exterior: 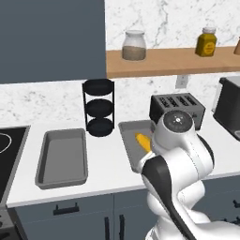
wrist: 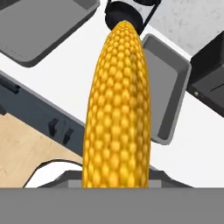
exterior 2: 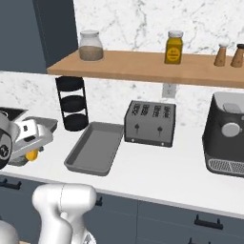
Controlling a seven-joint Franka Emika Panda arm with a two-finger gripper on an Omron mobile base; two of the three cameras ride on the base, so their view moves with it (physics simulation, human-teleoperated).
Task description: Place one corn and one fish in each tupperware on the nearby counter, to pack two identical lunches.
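Note:
A bright yellow corn [wrist: 117, 109] is held lengthwise in my gripper [exterior 2: 28, 143], which is shut on it above the counter [exterior: 108, 176]. From the left base view the corn [exterior: 143, 141] shows over the right tupperware [exterior: 127, 136], partly behind my arm. The left tupperware [exterior: 62, 157] lies empty. In the hand view both grey tupperware [wrist: 39, 26] [wrist: 170, 83] lie beyond the cob. The right base view shows a bit of corn [exterior 2: 32, 154] under the hand, with an empty tupperware [exterior 2: 95, 145] to its right. The fish are out of view.
A dark toaster [exterior: 177, 108] stands behind the right container, and a black three-tier rack [exterior: 99, 108] stands between the two containers at the back. A coffee machine [exterior 2: 226, 136] occupies the far right. A stovetop [exterior: 7, 140] borders the counter's left end.

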